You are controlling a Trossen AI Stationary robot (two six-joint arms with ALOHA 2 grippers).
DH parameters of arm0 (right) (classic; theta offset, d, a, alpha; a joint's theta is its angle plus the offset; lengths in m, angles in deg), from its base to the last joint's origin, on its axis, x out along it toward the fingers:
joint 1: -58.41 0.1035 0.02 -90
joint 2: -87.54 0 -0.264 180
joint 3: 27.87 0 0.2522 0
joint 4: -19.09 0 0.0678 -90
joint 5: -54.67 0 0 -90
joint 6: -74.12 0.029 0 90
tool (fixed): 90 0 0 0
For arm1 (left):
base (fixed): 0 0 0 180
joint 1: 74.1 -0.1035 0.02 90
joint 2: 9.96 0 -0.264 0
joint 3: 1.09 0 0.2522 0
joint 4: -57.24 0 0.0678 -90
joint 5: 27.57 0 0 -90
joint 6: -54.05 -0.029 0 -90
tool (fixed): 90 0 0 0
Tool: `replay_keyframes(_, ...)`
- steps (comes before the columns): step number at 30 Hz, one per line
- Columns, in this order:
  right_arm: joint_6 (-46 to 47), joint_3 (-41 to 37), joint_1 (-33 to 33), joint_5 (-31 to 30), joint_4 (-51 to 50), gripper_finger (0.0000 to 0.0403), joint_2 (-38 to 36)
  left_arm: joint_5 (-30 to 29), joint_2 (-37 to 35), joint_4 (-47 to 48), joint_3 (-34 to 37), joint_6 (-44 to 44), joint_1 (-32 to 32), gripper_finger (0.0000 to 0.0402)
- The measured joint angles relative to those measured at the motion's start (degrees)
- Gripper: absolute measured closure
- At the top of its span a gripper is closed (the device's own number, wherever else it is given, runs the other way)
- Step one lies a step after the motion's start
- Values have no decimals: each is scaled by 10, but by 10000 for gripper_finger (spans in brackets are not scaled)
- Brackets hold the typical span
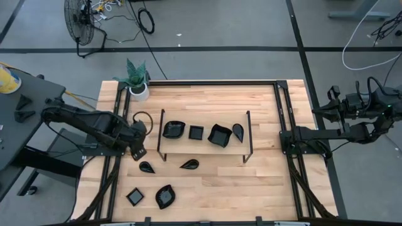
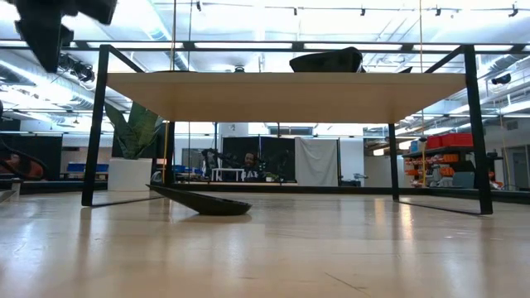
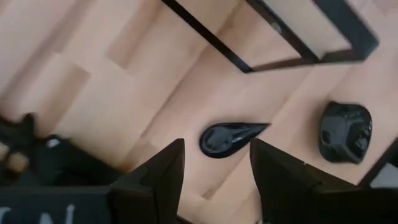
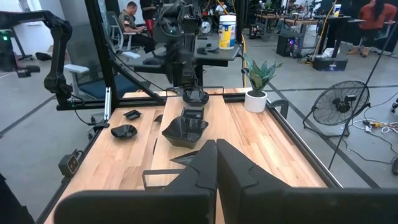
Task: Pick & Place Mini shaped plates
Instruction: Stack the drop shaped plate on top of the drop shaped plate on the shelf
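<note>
left hand [image 1: 139,150] hovers fingers apart above teardrop plate [image 3: 229,138] on table [image 1: 264,182]; it should descend centred, straddling the narrow body. right hand [image 4: 216,163], fingers together, waits at table edge.

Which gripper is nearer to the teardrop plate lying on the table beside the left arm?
Left. The left gripper hovers just beside the teardrop plate; the right gripper waits across the table.
</note>
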Motion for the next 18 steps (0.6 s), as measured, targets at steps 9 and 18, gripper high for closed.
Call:
replay_keyframes(9,0,0,0,0,0,396,0,67,-3,-120,89,-115,0,214)
replay_keyframes(18,0,0,0,0,0,396,0,99,-3,-161,125,-216,0,214)
